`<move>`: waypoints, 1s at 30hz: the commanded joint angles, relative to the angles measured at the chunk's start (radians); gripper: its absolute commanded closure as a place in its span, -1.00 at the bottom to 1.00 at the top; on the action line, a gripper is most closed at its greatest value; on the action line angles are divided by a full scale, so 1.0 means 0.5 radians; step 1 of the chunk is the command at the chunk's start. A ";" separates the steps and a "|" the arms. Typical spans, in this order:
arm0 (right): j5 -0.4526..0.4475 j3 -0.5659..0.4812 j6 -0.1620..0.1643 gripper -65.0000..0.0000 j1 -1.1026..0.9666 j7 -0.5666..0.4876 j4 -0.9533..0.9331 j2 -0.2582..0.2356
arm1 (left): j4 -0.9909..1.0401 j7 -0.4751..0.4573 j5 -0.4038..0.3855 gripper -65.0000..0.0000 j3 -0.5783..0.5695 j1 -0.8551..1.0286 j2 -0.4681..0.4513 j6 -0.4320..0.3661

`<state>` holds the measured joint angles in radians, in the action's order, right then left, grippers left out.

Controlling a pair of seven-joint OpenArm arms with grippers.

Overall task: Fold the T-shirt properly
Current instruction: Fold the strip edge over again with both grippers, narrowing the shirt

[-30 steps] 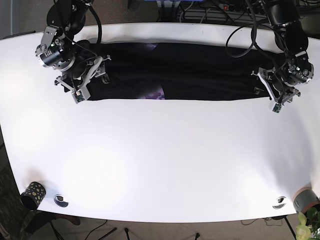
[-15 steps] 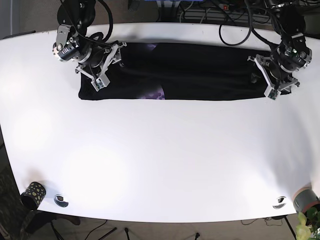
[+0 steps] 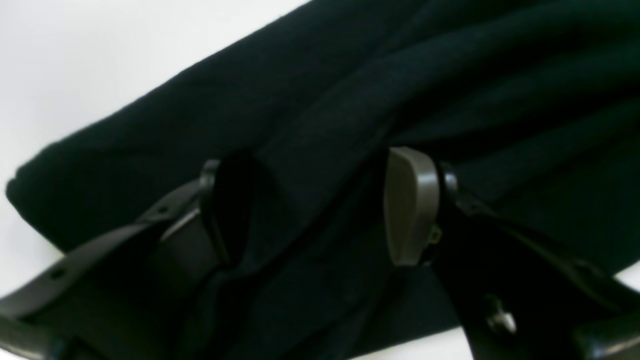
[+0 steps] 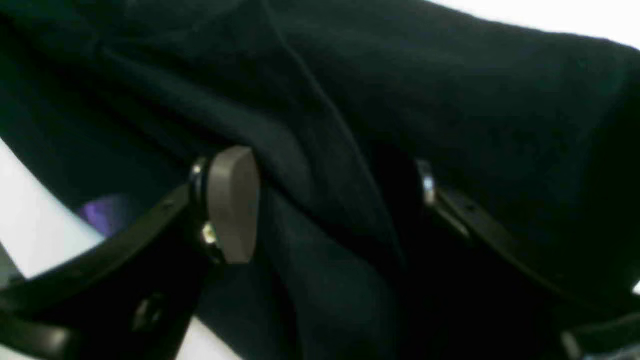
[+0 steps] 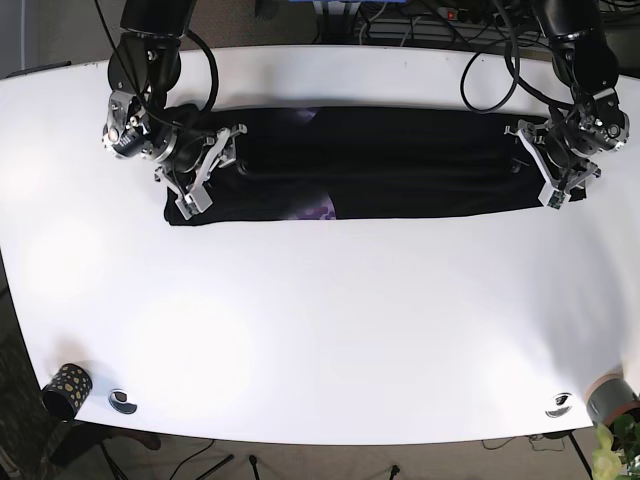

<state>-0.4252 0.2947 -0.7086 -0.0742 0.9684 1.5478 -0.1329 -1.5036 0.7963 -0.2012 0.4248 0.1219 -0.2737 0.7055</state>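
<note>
The black T-shirt [image 5: 400, 160] lies as a long flat band across the far half of the white table [image 5: 320, 320], with a purple print [image 5: 322, 210] at its near edge. My left gripper [image 5: 548, 170] is at the band's right end. In the left wrist view this gripper [image 3: 315, 207] stands open, and a raised fold of the T-shirt [image 3: 350, 75] runs between its fingers. My right gripper [image 5: 205, 170] is at the band's left end. In the right wrist view it [image 4: 327, 200] is open too, straddling a ridge of the T-shirt [image 4: 450, 75].
A patterned cup [image 5: 65, 388] and a small round cap [image 5: 122, 401] sit at the front left corner. Another cap [image 5: 559, 404] and a grey pot [image 5: 612, 398] sit at the front right. Cables hang behind the far edge.
Both grippers went up toward the far edge, then came back a little. The whole T-shirt band now lies slightly nearer the front of the table.
</note>
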 commanded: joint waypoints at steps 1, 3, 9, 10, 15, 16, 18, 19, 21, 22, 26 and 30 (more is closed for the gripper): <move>0.063 0.011 0.021 -0.12 0.085 0.004 -0.105 -0.070 | 0.054 0.005 0.023 -0.16 -0.038 -0.095 -0.043 -0.015; 0.063 0.011 0.021 -0.12 0.190 -0.030 -0.228 -0.095 | 0.158 0.005 0.023 -0.16 -0.115 -0.224 -0.053 -0.015; 0.063 0.011 0.021 -0.11 0.343 -0.026 -0.311 -0.132 | 0.167 0.023 0.014 -0.16 -0.136 -0.368 -0.046 -0.015; 0.060 0.011 0.021 -0.11 0.349 -0.023 -0.308 -0.132 | 0.124 0.023 0.014 -0.16 -0.124 -0.371 -0.046 -0.015; 0.063 0.011 0.021 -0.11 0.340 -0.020 -0.167 -0.135 | -0.137 0.029 -0.204 -0.17 0.079 -0.359 -0.010 -0.015; 0.063 0.011 0.021 -0.11 0.340 -0.020 -0.151 -0.135 | -0.137 0.048 -0.265 -0.18 0.128 -0.359 0.000 -0.015; 0.063 0.011 0.021 -0.11 0.337 0.010 -0.136 -0.125 | -0.124 0.180 -0.403 -0.19 0.303 -0.362 -0.003 -0.015; 0.063 0.011 0.021 -0.11 0.337 0.029 -0.133 -0.125 | -0.100 0.244 -0.443 -0.22 0.370 -0.365 -0.003 -0.015; 0.063 0.011 0.021 -0.11 0.337 0.047 -0.133 -0.125 | -0.026 0.358 -0.486 -0.34 0.487 -0.371 0.000 -0.015; 0.063 0.011 0.021 -0.10 0.337 0.050 -0.130 -0.122 | 0.014 0.388 -0.498 -0.41 0.539 -0.386 0.003 -0.015; 0.048 0.011 0.021 -0.10 0.334 0.056 -0.130 -0.119 | 0.139 0.404 -0.498 -0.51 0.603 -0.417 0.003 -0.015; 0.045 0.011 0.021 -0.10 0.334 0.056 -0.130 -0.119 | 0.238 0.400 -0.498 -0.51 0.607 -0.411 0.006 -0.015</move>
<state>-0.3862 0.2951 -0.6964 0.0727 1.0145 1.4609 -0.1799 -1.3922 1.0145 -0.4397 0.7235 -0.0734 -0.2520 0.6971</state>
